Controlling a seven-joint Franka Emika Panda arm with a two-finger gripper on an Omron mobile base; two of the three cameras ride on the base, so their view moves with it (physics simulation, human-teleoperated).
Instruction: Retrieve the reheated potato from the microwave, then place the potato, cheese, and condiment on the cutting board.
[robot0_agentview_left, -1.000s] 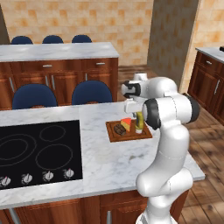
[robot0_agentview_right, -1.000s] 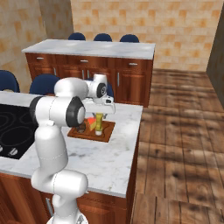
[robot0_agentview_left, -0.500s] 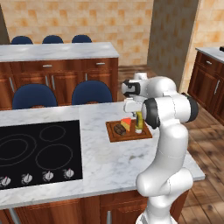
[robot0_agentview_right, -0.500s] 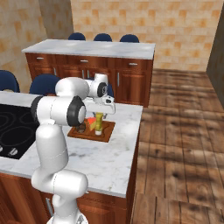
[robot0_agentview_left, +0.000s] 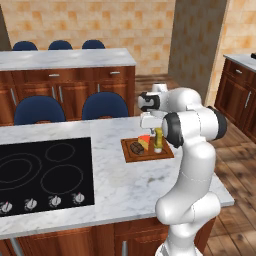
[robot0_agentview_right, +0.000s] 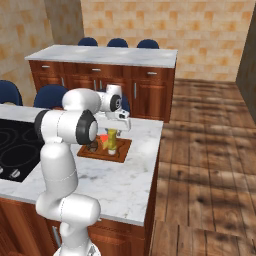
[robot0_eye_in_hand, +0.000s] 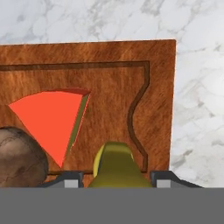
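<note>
While my claw (robot0_eye_in_hand: 117, 180) grips the condiment (robot0_agentview_left: 158, 140) upright on the cutting board (robot0_agentview_left: 165, 152), beside the cheese (robot0_eye_in_hand: 50, 118) and potato (robot0_eye_in_hand: 19, 155), I judge a skewed release could topple it onto those 2 items.

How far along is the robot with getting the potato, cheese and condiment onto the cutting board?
Nearly done. The potato and cheese already lie on the cutting board. The condiment stands over the board between the gripper jaws. Left: let go and pull away.
</note>
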